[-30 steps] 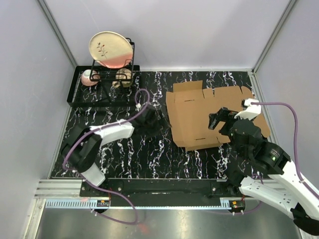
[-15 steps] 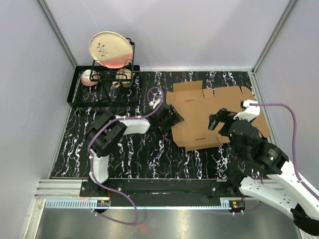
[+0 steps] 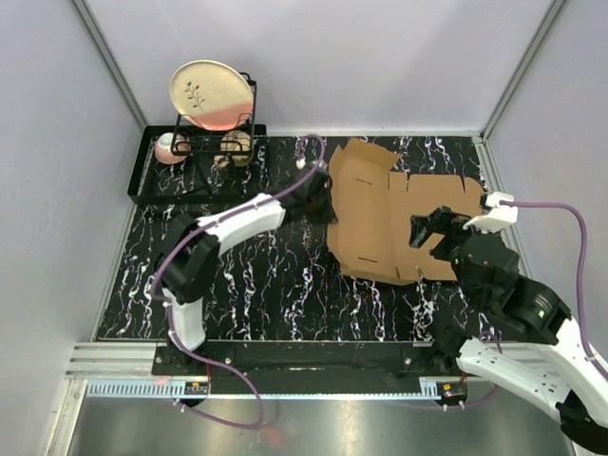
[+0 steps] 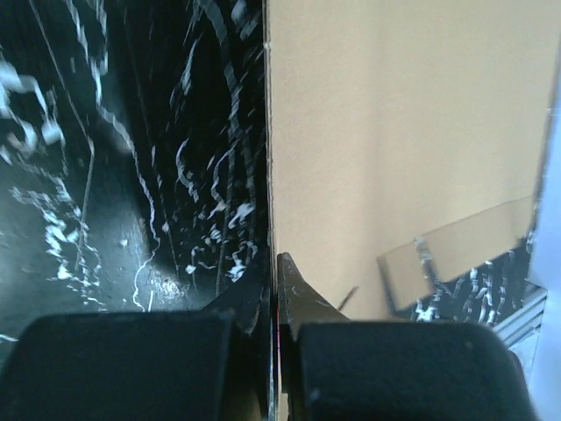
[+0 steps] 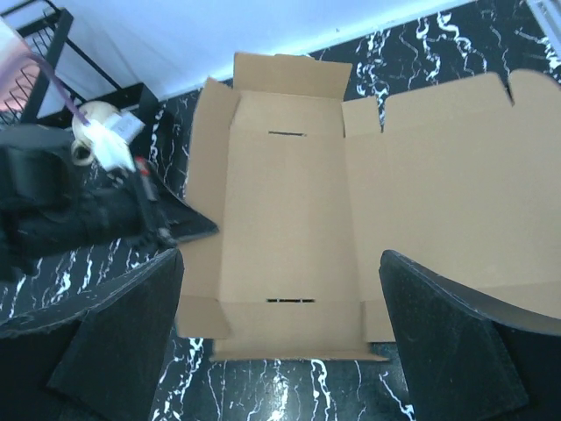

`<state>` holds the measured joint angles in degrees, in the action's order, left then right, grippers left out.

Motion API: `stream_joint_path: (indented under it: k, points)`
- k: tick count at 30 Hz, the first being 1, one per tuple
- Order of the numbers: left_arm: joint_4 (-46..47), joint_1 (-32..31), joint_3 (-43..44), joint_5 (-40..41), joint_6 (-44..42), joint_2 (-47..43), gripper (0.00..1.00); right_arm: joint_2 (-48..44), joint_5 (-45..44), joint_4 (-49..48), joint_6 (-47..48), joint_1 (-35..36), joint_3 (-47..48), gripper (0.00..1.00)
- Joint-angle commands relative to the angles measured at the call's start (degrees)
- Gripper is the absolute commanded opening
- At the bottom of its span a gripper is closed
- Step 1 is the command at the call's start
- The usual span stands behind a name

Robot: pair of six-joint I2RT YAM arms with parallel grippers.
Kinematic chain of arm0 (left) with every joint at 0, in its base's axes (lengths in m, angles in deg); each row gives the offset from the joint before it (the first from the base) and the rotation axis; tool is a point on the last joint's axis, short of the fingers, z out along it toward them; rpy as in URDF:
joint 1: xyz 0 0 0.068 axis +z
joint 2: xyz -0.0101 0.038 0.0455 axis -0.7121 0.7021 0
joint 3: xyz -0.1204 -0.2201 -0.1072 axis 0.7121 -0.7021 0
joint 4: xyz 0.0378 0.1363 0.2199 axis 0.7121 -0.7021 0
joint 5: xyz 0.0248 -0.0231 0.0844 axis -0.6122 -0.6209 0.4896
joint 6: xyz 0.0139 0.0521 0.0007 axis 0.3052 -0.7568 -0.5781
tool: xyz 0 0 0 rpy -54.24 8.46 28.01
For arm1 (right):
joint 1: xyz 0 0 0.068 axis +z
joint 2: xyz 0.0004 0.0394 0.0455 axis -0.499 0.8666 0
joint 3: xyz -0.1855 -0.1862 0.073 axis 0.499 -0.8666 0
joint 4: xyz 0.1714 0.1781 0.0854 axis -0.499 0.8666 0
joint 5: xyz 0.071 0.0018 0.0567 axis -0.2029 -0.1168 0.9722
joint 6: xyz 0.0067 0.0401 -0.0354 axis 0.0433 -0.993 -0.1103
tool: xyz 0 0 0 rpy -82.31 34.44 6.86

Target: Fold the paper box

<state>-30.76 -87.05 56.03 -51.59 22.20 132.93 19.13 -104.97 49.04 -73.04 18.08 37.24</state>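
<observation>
The box (image 3: 375, 218) lies opened out on the table (image 3: 266, 285), right of centre in the overhead view, not yet folded. The sheet spreads left to right, while its main panel, marked by two short slits, has its long axis running from the top of the frame toward the bottom. The left gripper (image 3: 321, 195) reaches in from the left to the sheet's left edge. In its wrist view the fingers (image 4: 307, 303) are pressed together on the cardboard edge, which runs straight up the frame from between them; I judge this a pinch on the left side flap. The flap looks lifted there, though how steeply cannot be told. The right gripper (image 3: 429, 228) hangs over the right half of the sheet, spread wide and holding nothing. Its wrist view shows its fingers (image 5: 114, 351) well apart with the panel in full view between them, and no contact is apparent. Judgement: the step in hand is lifting the whole sheet by its left edge, which runs parallel to the panel's long axis. The box lies to the right of the left gripper, so the flap must swing rightward. The left arm is nearer that flap; the right arm is nearer the wide right-hand panel. Risk: the whole sheet may slide, as nothing pins it. A rack (image 3: 142, 180) with a plate (image 3: 211, 93) stands at upper left, well apart.
</observation>
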Motion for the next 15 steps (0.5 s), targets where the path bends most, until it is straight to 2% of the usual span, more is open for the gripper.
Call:
stream_joint_path:
  k: [1, 4, 7, 9, 11, 12, 15]
  points:
    - [-13.7, 1.2, 14.3, 0.9, -15.7, -9.5, 0.0, -1.7, -3.1, 0.1, 2.7, 0.0, 3.9, 1.0]
    - [-22.0, 1.2, 25.5, 0.0, -22.0, -11.0, 0.0, -2.0, -3.9, 0.3, 4.1, 0.0, 5.5, 1.0]
    - [-32.6, 1.4, 42.2, -0.9, -28.6, -9.7, 0.0, -2.4, -4.4, 0.6, 4.8, 0.0, 7.7, 1.0]
    - [-39.6, 2.0, 47.9, -2.9, -33.5, -8.7, 0.0, -2.6, -3.7, 0.4, 4.8, 0.0, 9.5, 1.0]
    - [-43.0, 2.7, 52.8, -7.1, -35.5, -8.4, 0.0, -2.5, -2.8, 0.1, 5.3, 0.0, 10.7, 1.0]
    - [-42.7, 3.5, 53.0, -12.2, -36.4, -9.2, 0.0, -2.4, -2.6, 0.1, 5.3, 0.0, 11.1, 1.0]
    - [-39.2, 3.9, 51.6, -18.6, -36.8, -13.4, 0.0, -2.1, -1.5, 0.2, 5.8, 0.0, 12.5, 1.0]
